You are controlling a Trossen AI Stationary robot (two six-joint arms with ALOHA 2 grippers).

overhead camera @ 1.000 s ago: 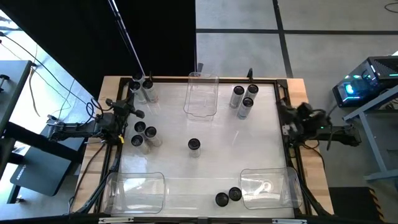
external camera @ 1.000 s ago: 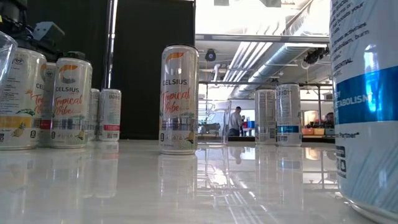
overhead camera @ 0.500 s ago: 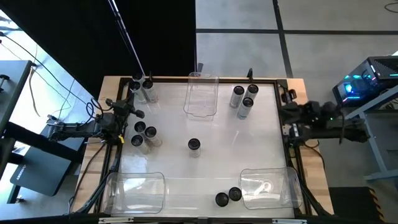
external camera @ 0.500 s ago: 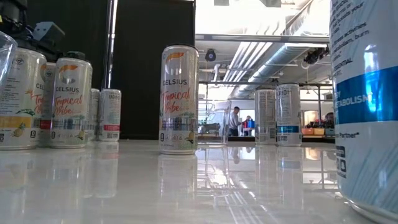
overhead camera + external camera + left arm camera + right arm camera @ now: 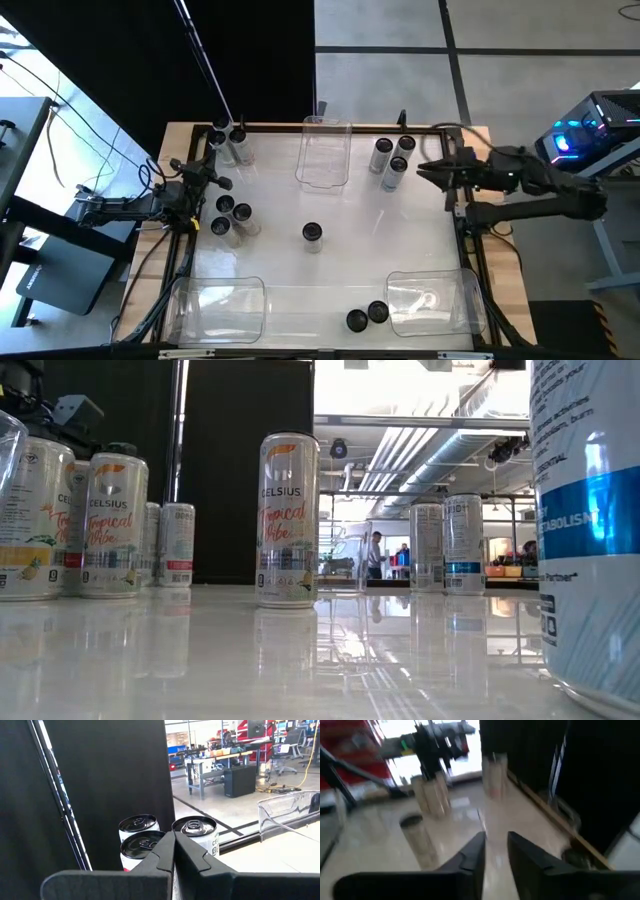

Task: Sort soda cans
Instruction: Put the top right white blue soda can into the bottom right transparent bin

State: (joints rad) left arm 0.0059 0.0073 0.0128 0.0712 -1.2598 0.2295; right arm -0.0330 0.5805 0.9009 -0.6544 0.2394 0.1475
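R gripper point(image 5: 424, 170) out over table's R edge, near the three cans point(image 5: 392, 157) at far R, not touching them. On my R wrist cam the fingers point(image 5: 474, 852) stand a little apart, nothing between them

L gripper point(image 5: 222, 183) parked at L edge of table point(image 5: 360, 240). L wrist cam: fingers point(image 5: 165, 851) pressed together, empty. Past them I see the far-L three cans point(image 5: 192, 832) by the black curtain point(image 5: 110, 780)

Cans, from overhead:
- three at far-L corner point(image 5: 227, 137)
- three in a cluster mid-L point(image 5: 232, 215), near L gripper
- one alone at centre point(image 5: 312, 233), upright
- two at near edge point(image 5: 366, 316), just beside near-R bin point(image 5: 432, 300), outside it
- the far-R three stand close together

Bins: one at far centre point(image 5: 323, 150), one near-L point(image 5: 217, 308), one near-R. Can't tell if anything lies in them; no cans seen inside

Low cam: centre can point(image 5: 288, 520) upright, orange print. Blue-banded can point(image 5: 590, 510) fills R edge of view
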